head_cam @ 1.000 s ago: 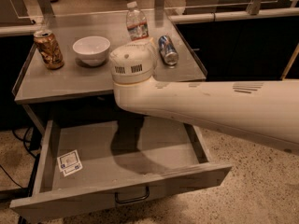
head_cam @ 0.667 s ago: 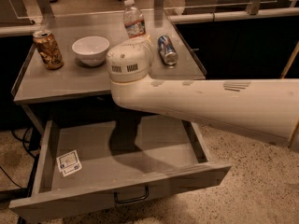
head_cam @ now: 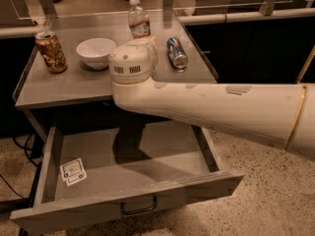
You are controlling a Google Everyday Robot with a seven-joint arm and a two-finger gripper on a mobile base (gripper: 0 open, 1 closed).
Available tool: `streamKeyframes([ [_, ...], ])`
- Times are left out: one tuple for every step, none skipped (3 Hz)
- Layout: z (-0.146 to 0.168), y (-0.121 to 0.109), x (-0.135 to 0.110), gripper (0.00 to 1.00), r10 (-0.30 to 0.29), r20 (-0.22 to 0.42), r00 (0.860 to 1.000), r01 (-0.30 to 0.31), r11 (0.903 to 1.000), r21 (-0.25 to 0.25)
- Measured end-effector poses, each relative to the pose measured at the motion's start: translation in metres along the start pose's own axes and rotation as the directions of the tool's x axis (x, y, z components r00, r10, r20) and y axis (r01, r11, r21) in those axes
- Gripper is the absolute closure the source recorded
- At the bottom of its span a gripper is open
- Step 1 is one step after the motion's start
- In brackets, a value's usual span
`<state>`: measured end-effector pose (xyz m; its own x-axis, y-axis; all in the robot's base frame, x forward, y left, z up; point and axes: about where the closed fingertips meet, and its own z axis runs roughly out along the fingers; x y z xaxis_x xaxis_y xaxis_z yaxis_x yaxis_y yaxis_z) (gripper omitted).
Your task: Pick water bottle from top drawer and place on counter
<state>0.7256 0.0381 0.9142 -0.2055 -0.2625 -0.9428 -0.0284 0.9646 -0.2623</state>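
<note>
Held upright just above counter [head_cam: 74, 85], clear ribbed water bottle [head_cam: 139, 19] w/ white cap; hand hidden behind arm [head_cam: 221, 107].

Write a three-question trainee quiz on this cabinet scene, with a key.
1. True or false: the water bottle is held upright over the rear of the counter, not in the top drawer.
2. What lies in the top drawer? A) a white card B) a soda can C) a bowl
3. Fill in: the gripper is hidden behind the white ____ of the arm, in front of the water bottle.
Key: 1 true; 2 A; 3 joint.
</note>
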Motion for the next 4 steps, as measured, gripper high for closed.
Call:
streamKeyframes([
  [0.003, 0.004, 0.004, 1.00, 0.026, -0.013, 1.000, -0.025, 0.9995, 0.021],
  [0.004, 0.006, 0.007, 1.00, 0.047, -0.023, 0.999, -0.046, 0.9981, 0.042],
  [0.004, 0.004, 0.012, 1.00, 0.076, -0.042, 0.996, -0.073, 0.9948, 0.071],
  [0.001, 0.000, 0.019, 1.00, 0.094, -0.058, 0.994, -0.088, 0.9916, 0.094],
])
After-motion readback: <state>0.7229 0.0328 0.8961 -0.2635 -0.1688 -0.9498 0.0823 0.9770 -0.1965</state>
